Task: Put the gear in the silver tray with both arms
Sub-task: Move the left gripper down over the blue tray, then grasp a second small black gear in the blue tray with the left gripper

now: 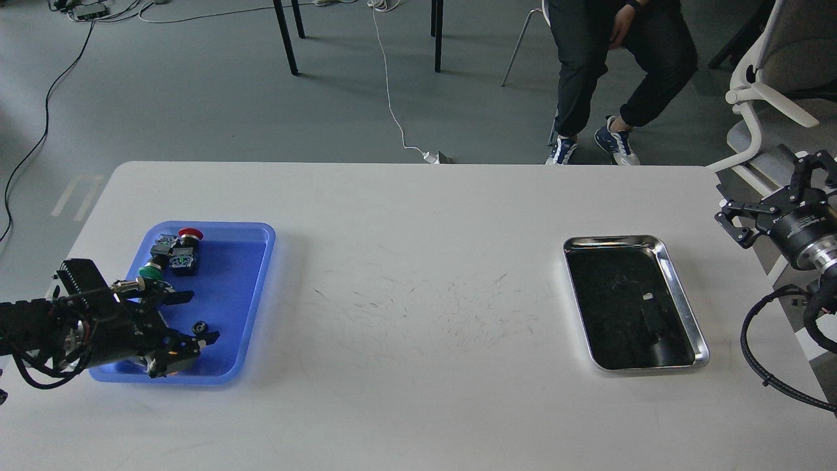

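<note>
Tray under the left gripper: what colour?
Blue, clearest in the head view.

I see a rectangular polished metal silver tray (680, 297) with a dark glossy bottom at three o'clock, a translucent blue plastic tray (248, 288) at nine, and a matt white table (418, 261), scuffed.

No legible text; only faint, unreadable white lettering on the right end effector (778, 196).
</note>
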Motion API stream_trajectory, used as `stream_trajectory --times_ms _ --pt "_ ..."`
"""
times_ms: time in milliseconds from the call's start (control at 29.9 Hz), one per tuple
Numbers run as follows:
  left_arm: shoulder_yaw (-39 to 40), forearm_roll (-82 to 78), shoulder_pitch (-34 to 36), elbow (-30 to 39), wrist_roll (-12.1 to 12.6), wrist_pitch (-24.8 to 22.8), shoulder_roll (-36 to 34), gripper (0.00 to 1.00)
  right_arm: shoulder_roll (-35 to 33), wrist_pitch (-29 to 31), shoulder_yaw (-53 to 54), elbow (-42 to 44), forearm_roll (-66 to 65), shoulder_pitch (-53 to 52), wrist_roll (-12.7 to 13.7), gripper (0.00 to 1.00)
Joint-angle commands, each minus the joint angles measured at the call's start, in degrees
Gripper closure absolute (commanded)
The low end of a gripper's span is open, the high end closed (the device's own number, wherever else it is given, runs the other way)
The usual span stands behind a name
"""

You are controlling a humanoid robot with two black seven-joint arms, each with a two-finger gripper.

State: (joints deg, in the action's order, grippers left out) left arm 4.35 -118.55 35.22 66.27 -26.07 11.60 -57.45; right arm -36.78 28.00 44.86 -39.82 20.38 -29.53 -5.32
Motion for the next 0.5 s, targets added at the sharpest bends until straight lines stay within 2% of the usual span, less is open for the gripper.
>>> stream_trajectory --times_ms 0,301,368,434,468 --pt "0.0 0.1 -0.1 -2.7 -0.7 0.6 1.8 0.21 0.0 0.0 -0.1 -0.1 -0.2 0.0 0.0 0.04" --pt "0.0 0.2 -0.2 -5.1 -1.1 0.7 3.8 0.29 -0.1 0.0 -0.2 -0.2 -0.2 0.0 0.0 0.04" --pt "-0.1 0.2 -0.2 -5.2 -1.1 0.6 4.3 0.37 -0.2 0.0 -0.2 -0.2 -0.2 0.0 0.0 0.04" --pt "-0.1 0.0 -0.2 -5.5 -0.8 0.7 4.4 0.49 -0.2 0.0 -0.2 -0.2 -0.2 0.0 -0.1 0.04" --pt "-0.1 0.0 -0.3 -5.6 -0.8 0.7 4.4 0.5 -0.2 0.0 -0.2 -0.2 -0.2 0.0 -0.1 0.04"
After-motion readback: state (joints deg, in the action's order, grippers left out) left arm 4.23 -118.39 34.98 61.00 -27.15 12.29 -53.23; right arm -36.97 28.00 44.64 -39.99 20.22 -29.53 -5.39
